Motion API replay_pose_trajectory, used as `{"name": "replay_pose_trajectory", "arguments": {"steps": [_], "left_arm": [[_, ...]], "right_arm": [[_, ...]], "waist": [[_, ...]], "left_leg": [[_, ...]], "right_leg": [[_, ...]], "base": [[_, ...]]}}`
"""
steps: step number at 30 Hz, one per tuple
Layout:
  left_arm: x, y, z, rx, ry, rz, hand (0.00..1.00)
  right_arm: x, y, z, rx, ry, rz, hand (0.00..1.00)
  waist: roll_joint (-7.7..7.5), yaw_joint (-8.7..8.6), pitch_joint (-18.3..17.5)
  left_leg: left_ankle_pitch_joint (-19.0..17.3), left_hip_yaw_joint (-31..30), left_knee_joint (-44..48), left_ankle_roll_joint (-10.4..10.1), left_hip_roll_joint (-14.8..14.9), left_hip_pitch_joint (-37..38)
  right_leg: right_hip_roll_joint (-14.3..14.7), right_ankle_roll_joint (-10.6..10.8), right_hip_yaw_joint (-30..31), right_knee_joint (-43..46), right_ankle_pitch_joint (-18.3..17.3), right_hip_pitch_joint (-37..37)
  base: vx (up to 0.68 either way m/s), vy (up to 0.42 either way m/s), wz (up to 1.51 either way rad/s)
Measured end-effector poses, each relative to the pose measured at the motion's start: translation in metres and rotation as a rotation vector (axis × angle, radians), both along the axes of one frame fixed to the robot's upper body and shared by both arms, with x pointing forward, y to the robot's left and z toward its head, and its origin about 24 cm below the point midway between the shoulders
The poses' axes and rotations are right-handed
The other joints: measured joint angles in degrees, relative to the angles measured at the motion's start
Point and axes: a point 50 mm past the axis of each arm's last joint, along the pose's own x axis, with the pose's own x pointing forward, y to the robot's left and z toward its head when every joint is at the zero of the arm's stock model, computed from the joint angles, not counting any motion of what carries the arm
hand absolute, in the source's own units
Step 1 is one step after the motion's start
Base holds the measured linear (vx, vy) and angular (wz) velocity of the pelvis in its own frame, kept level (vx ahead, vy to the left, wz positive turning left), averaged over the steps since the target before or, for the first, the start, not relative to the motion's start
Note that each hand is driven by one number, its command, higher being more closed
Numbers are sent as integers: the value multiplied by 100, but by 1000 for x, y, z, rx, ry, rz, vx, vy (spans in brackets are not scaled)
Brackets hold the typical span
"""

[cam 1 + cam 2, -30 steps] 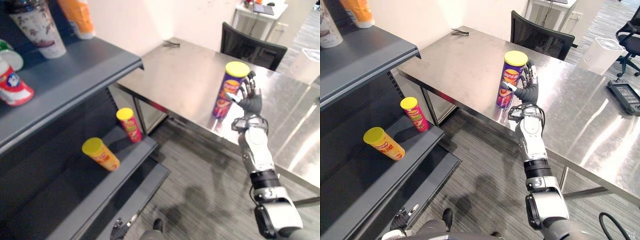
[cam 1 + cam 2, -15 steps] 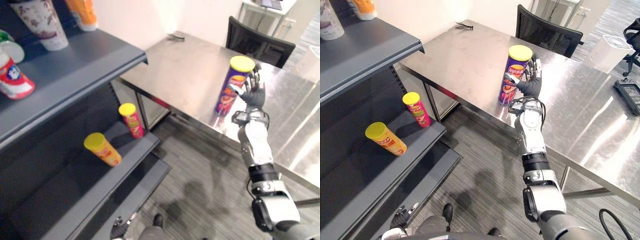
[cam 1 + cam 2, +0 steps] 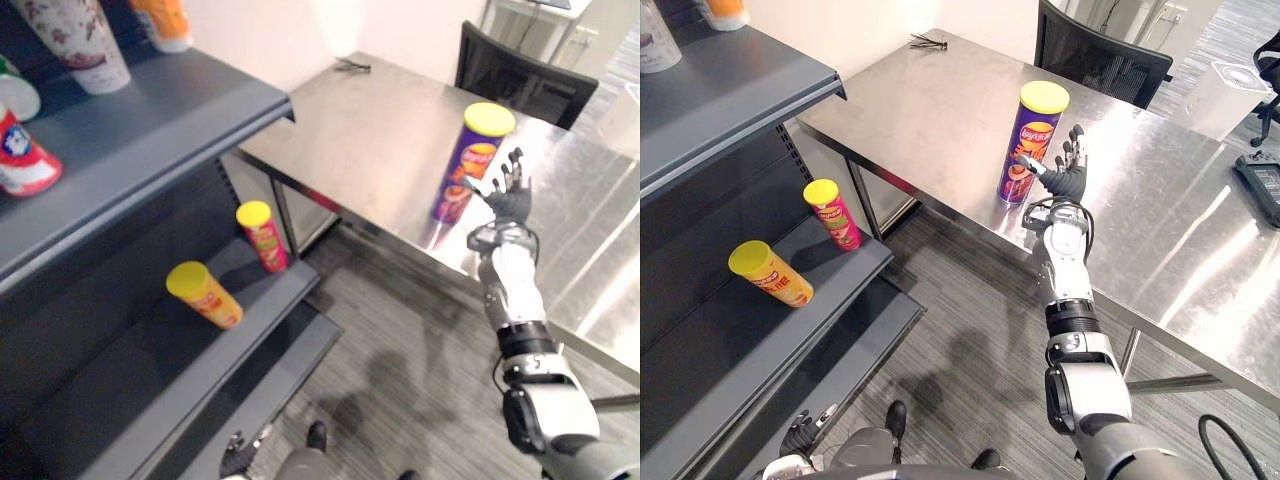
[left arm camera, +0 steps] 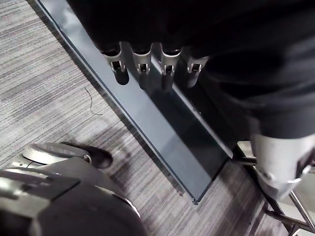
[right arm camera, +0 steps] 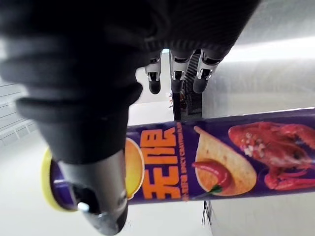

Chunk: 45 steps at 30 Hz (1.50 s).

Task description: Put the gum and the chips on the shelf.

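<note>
A purple chips can [image 3: 468,160] with a yellow lid stands upright near the front edge of the steel table [image 3: 370,130]. My right hand [image 3: 508,195] is raised just to the right of the can, open, with its fingers spread and a small gap to the can. In the right wrist view the can [image 5: 221,157] runs across behind my thumb [image 5: 93,196], and the straight fingers [image 5: 177,78] reach past it. My left hand [image 4: 142,69] hangs open low by the foot of the dark shelf unit [image 3: 150,130].
On the lower shelf board [image 3: 150,380] a red can [image 3: 262,237] stands upright and a yellow can [image 3: 205,295] stands upright too. Cups and a red-white container [image 3: 20,160] sit on the upper board. A black chair [image 3: 515,85] stands behind the table, and a black device [image 3: 1265,180] lies at its right.
My right hand has moved a little down and sideways beside the can, its fingers still spread. The can stays on the table. The camera has shifted slightly.
</note>
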Motion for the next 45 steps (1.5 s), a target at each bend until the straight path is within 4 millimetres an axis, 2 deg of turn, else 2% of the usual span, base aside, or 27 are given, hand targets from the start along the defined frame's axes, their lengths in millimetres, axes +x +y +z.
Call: {"name": "replay_pose_trajectory", "arguments": {"steps": [8, 24, 25, 31, 34, 45], "left_arm": [[0, 0, 0, 2, 2, -8, 0], [4, -2, 1, 4, -5, -35, 0], [5, -2, 1, 4, -6, -35, 0], [6, -3, 1, 4, -8, -36, 0], [6, -3, 1, 4, -7, -37, 0], [5, -3, 1, 3, -6, -39, 0]], "right_arm": [[1, -1, -7, 6, 39, -11, 0], [12, 6, 12, 5, 8, 11, 0], [12, 7, 14, 4, 2, 13, 100], [14, 12, 18, -11, -8, 39, 100], [15, 20, 18, -38, -4, 70, 100], [15, 26, 17, -58, -1, 91, 100]], "waist": [[20, 4, 41], [45, 48, 204], [44, 54, 214], [46, 140, 218], [45, 152, 218], [39, 150, 214]], "left_leg": [[0, -6, 0, 0, 0, -18], [-1, -138, 78, 0, 0, -98], [-1, -138, 83, 0, 1, -102], [-1, -144, 98, 0, 2, -113], [0, -150, 103, 1, 3, -112], [4, -123, 107, 4, 14, -89]], "right_leg": [[0, -1, -6, 0, -1, -12], [-5, -43, -92, 92, -30, -27], [-4, -43, -92, 91, -30, -28], [-2, -49, -94, 95, -34, -29], [-2, -50, -96, 101, -34, -25], [0, -50, -76, 113, -34, -23]], "base": [[0, 0, 0], [-1, 1, 4], [0, 0, 0], [0, 0, 0], [0, 0, 0], [0, 0, 0]]}}
